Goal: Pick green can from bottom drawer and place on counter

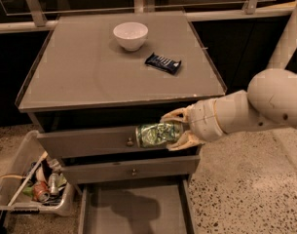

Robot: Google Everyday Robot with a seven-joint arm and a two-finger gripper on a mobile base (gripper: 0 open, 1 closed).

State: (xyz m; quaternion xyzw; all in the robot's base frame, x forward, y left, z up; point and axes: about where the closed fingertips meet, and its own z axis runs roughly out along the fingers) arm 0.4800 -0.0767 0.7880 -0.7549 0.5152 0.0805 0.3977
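Note:
My gripper (173,129) is shut on the green can (157,134), which lies sideways in the fingers with its metal end to the left. It hangs in front of the upper knobbed drawer, below the counter's front edge. The bottom drawer (138,209) is pulled open beneath it and its grey floor shows only the arm's shadow. The counter (89,72) lies above and behind the can. My white arm comes in from the right.
A white bowl (130,34) and a dark blue snack bar (163,63) sit on the counter's back half. A clear bin (36,189) of cans and trash stands on the floor at the left. Speckled floor lies to the right.

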